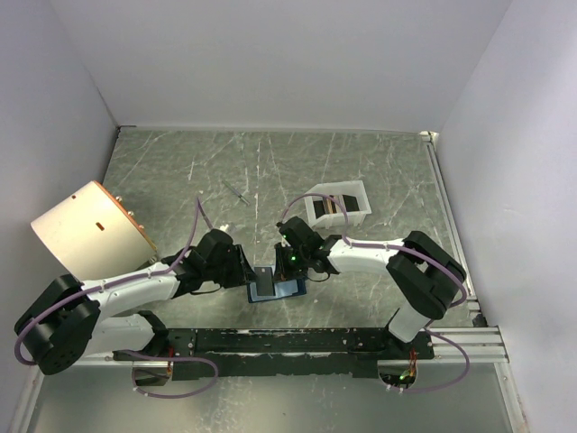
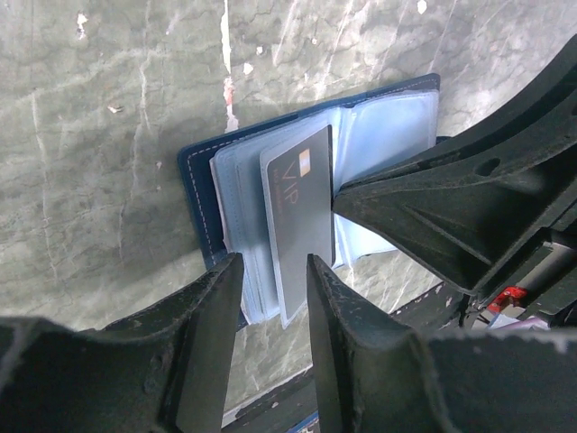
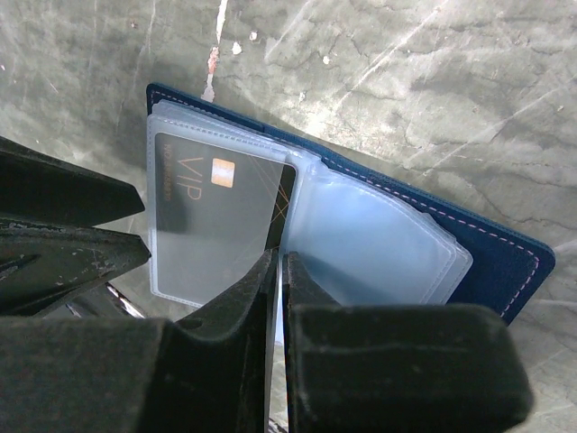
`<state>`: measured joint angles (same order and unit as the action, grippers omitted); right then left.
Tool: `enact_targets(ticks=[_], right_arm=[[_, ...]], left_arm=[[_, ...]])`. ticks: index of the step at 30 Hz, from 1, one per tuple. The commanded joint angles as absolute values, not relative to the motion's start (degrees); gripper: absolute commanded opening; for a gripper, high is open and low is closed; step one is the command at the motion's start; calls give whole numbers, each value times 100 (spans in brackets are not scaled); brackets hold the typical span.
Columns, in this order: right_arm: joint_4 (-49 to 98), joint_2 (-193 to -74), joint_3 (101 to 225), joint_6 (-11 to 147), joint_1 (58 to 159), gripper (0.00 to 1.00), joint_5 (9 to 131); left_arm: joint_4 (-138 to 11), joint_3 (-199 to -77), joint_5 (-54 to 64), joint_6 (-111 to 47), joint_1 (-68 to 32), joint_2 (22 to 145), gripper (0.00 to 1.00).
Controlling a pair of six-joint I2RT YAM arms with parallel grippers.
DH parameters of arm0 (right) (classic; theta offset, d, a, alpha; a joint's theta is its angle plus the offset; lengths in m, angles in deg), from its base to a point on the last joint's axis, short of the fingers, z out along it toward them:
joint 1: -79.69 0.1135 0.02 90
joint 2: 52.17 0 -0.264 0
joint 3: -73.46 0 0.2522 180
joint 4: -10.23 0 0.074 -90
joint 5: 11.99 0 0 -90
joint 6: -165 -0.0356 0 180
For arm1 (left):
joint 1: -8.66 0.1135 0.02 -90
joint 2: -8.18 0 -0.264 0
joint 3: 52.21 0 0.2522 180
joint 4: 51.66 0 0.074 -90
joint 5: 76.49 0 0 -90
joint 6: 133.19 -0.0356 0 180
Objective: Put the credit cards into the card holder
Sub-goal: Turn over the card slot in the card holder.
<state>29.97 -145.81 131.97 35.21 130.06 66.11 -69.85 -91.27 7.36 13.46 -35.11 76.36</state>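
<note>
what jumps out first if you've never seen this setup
The open blue card holder at the near edge of the table, with a dark VIP card partly inside a clear sleeve. Both hands crowd it: left hand open at one end, right hand closed at its side.

Left gripper [image 1: 245, 274] and right gripper [image 1: 287, 271] meet above the card holder [image 1: 291, 290].

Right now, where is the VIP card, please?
The VIP card sits mostly inside a clear sleeve of the open card holder, low-centre in the top view, between left claw and right claw.
</note>
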Motion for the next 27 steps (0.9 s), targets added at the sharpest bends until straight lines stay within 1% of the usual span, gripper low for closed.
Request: enact_targets(ticks=[1,27], right_arm=[[3201,-14751,13152,3624,13045,6,6868],[3043,-14667,13079,3572,13041,6,6794]], left_arm=[[-6585,-9014,543,1412,-3454,7605,46],[-6040,-9074,121,1481,-3458,7834,44]])
